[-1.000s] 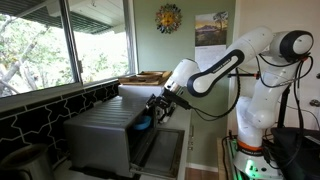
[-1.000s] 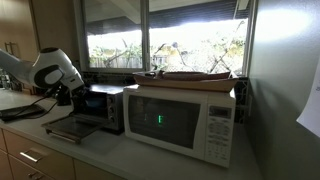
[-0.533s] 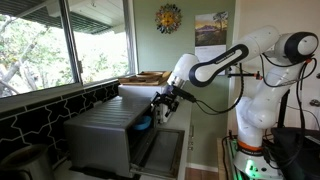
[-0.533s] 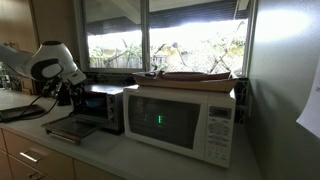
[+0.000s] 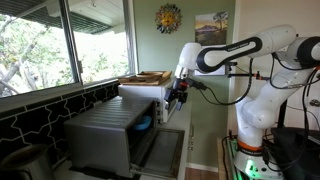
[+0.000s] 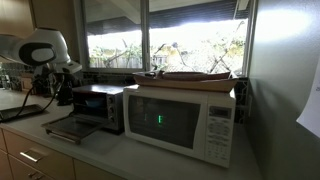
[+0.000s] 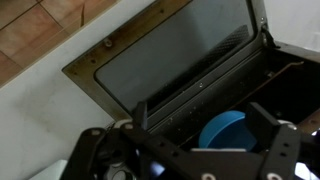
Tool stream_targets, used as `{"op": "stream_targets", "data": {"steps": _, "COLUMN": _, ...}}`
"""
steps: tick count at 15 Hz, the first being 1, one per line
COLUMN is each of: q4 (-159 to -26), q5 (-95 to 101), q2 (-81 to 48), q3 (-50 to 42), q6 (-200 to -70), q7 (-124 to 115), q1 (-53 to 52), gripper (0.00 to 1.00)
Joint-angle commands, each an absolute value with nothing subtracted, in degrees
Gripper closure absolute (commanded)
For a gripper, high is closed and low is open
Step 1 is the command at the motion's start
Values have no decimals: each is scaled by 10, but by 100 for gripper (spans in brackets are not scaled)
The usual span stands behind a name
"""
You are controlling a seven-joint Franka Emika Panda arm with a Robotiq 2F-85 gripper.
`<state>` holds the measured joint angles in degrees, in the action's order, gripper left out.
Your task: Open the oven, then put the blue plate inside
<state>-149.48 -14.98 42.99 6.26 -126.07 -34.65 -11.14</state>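
The grey metal oven [image 5: 100, 135] stands on the counter with its door [image 5: 165, 150] folded down open; it also shows in an exterior view [image 6: 100, 105]. The blue plate [image 5: 146, 124] lies inside the oven cavity. In the wrist view the plate [image 7: 225, 132] sits just behind the open door's glass [image 7: 170, 55]. My gripper [image 5: 178, 98] hangs above and in front of the oven mouth, apart from the plate. Its fingers [image 7: 200, 108] are spread open and hold nothing.
A white microwave [image 6: 180, 120] stands beside the oven with a wooden tray [image 6: 190, 75] on top. A window and black tiled backsplash [image 5: 40, 115] run behind the oven. The open door [image 6: 68, 128] juts out over the counter.
My gripper has drawn back out of the oven mouth and risen above it. The blue plate stays inside the oven.
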Motion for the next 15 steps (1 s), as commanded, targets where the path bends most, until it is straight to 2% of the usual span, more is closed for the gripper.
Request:
{"op": "stream_targets", "data": {"steps": 1, "q4": -1470, "q5": -108, "q2": 479, "q3": 94, "q6": -1179, "q7": -282, "q1": -83, "gripper": 0}}
{"op": "stream_targets", "data": {"steps": 9, "q4": -1434, "q5": -91, "q2": 534, "q3": 112, "q6": -1158, "q7": -149, "q1": -93, "gripper": 0}}
{"op": "stream_targets", "data": {"steps": 15, "q4": -1431, "q5": -106, "q2": 527, "q3": 116, "q6": -1171, "q7": -155, "q1": -84, "gripper": 0}}
